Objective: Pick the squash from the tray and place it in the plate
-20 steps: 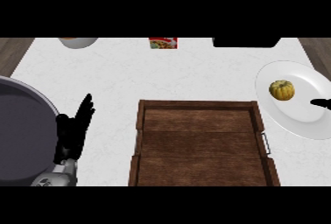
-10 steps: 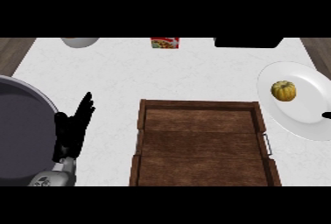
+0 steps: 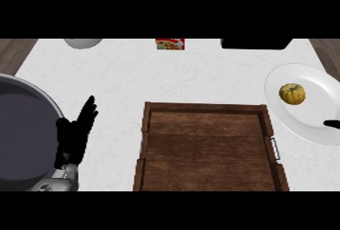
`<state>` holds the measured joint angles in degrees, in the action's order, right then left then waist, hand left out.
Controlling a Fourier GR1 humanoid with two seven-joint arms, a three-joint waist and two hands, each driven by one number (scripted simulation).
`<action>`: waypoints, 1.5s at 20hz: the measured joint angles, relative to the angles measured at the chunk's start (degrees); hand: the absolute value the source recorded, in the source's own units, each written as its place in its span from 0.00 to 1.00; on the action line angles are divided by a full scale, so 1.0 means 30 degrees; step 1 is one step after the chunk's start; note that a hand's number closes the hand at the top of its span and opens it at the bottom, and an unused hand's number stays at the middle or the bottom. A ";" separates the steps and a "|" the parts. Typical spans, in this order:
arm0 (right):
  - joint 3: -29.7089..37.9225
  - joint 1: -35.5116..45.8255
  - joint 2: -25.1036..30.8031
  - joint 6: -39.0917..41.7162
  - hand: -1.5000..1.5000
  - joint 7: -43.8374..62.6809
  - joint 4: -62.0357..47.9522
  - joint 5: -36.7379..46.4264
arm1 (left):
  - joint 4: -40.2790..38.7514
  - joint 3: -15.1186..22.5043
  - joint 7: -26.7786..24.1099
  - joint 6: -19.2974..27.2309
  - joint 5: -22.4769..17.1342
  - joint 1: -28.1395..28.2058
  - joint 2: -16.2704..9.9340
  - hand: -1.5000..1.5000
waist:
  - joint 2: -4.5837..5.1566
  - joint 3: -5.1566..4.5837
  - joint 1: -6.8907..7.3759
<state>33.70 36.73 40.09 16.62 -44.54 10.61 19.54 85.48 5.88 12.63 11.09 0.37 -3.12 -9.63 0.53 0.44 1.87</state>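
On plate [image 3: 312, 130], squash [image 3: 292, 93], right hand [image 3: 331, 123] apart

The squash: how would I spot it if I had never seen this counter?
Find the wooden tray mid-counter, then the white plate to its right. The squash lies on that plate: small, round, ribbed, yellow-orange, the only food there.

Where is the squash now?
In the head view, the squash lies on the white plate at the right, beyond the tray's far right corner.
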 measured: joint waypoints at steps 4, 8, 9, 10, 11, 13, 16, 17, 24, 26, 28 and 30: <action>-0.0149 0.0240 -0.0022 -0.0905 0.00 0.0300 -0.0203 0.0179 | -0.0516 0.0082 0.0058 0.0182 0.0285 -0.0469 0.0318 0.50 | 0.0069 0.0000 0.0060; -0.0230 0.0022 0.0122 -0.1425 0.00 0.0207 -0.0380 0.0273 | -0.0537 0.0025 0.0246 0.0216 0.0398 -0.0578 0.0380 0.50 | 0.0099 -0.0009 0.0113; -0.0251 -0.0012 0.0131 -0.1568 0.00 0.0206 -0.0425 0.0299 | -0.0594 -0.0103 0.0234 0.0106 0.0319 -0.0689 0.0299 0.50 | 0.0100 -0.0004 0.0116; -0.0262 -0.0257 0.0253 -0.1578 0.00 0.0062 -0.0470 0.0313 | -0.0598 -0.0086 0.0111 0.0101 0.0330 -0.0614 0.0363 0.50 | 0.0092 0.0000 0.0100; -0.0289 -0.0280 0.0391 -0.1635 0.00 0.0156 -0.0497 0.0340 | -0.0441 -0.0079 -0.0039 0.0051 0.0312 -0.0423 0.0368 0.50 | 0.0076 0.0013 0.0107; -0.0296 -0.0281 0.0402 -0.1944 0.00 0.0291 -0.0542 0.0334 | -0.0217 -0.0161 0.0146 -0.0151 0.0231 -0.0338 0.0219 0.50 | 0.0064 0.0009 0.0112; -0.0225 -0.0563 0.0601 -0.2060 0.00 0.0174 -0.0670 0.0272 | -0.0321 -0.0109 0.0055 -0.0113 0.0313 -0.0344 0.0393 0.50 | 0.0081 0.0021 0.0116; -0.0191 -0.0801 0.0776 -0.1892 0.00 -0.0054 -0.0689 0.0235 | -0.0365 -0.0018 -0.0064 -0.0029 0.0415 -0.0264 0.0518 0.50 | 0.0084 0.0023 0.0097; -0.0008 -0.1425 0.1075 -0.2459 0.00 -0.0267 -0.0896 0.0103 | -0.0405 -0.0232 0.0140 -0.0225 0.0351 -0.0515 0.0430 0.50 | 0.0121 0.0033 0.0152; 0.0142 -0.1403 0.1314 -0.2456 0.00 -0.0117 -0.0944 -0.0034 | -0.0304 -0.0216 0.0163 -0.0212 0.0378 -0.0440 0.0475 0.50 | 0.0140 0.0040 0.0211; 0.0289 -0.1495 0.1680 -0.2295 0.00 -0.0067 -0.0980 -0.0165 | -0.0372 -0.0200 0.0275 -0.0066 0.0529 -0.0526 0.0544 0.50 | 0.0166 0.0030 0.0205; 0.0480 -0.1718 0.1908 -0.2179 0.00 -0.0202 -0.1020 -0.0345 | -0.0153 -0.0226 0.0270 -0.0126 0.0516 -0.0367 0.0471 0.50 | 0.0160 0.0036 0.0222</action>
<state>35.14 31.58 45.82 10.08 -45.15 7.55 18.51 85.02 5.20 13.44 10.71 1.92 -4.22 -8.22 1.01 0.55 2.54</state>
